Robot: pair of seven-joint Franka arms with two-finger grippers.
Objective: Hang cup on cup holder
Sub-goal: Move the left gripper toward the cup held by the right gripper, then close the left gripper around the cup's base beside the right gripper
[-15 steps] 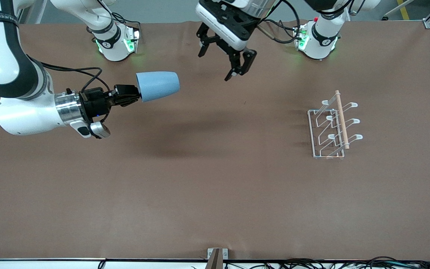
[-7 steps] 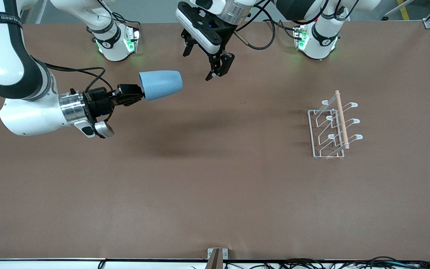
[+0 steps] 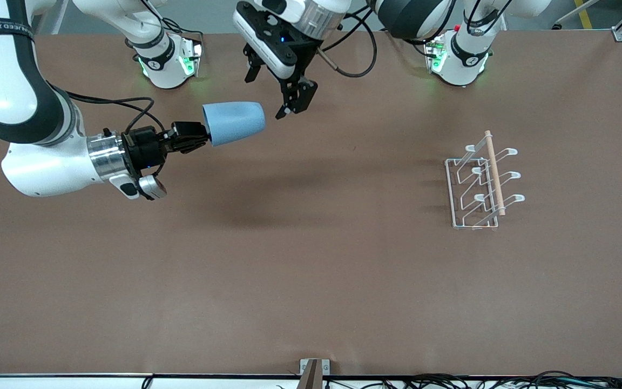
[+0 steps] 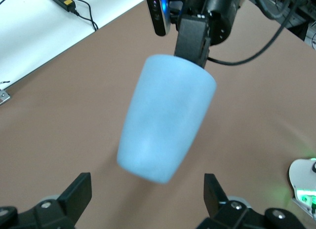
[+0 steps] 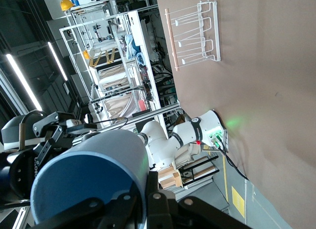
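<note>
The light-blue cup (image 3: 234, 123) is held on its side in the air, over the table toward the right arm's end. My right gripper (image 3: 196, 135) is shut on its rim, one finger inside and one outside, as the right wrist view shows (image 5: 148, 205) with the cup (image 5: 94, 182). My left gripper (image 3: 266, 93) is open in the air, right beside the cup's closed base and apart from it. In the left wrist view the cup (image 4: 168, 125) hangs before my open left gripper (image 4: 146, 195). The white wire cup holder (image 3: 481, 181) with its wooden rod stands toward the left arm's end, and also shows in the right wrist view (image 5: 197, 31).
Both arm bases (image 3: 168, 59) (image 3: 459, 56) stand along the table edge farthest from the front camera. A small metal bracket (image 3: 313, 370) sits at the nearest edge. Bare brown table (image 3: 311, 243) lies between the cup and the holder.
My left gripper has moved toward the right arm's end and come close to the cup's base. The right gripper with the cup has shifted slightly toward it.
</note>
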